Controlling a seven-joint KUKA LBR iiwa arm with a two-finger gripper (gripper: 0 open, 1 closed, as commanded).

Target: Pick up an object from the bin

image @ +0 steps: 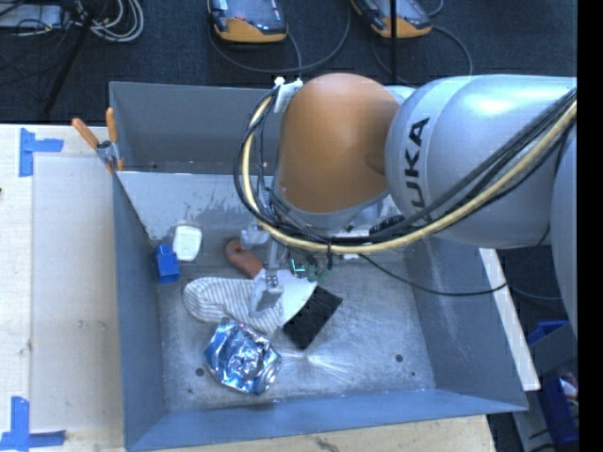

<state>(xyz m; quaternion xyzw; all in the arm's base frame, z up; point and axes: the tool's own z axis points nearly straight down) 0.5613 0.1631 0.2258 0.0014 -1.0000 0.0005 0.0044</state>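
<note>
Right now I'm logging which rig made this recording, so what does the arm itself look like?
The arm is a thick, rounded silver-grey casing with black KUKA lettering. A glossy orange dome cover sits at its wrist, ringed by looping yellowish and black cables. Beneath it is a small grey metal gripper.

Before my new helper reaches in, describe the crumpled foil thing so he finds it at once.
In the grey bin, look toward the near wall. Just below the pale cloth and left of the black block lies the foil wad, the only shiny, crumpled blue-silver thing.
</note>
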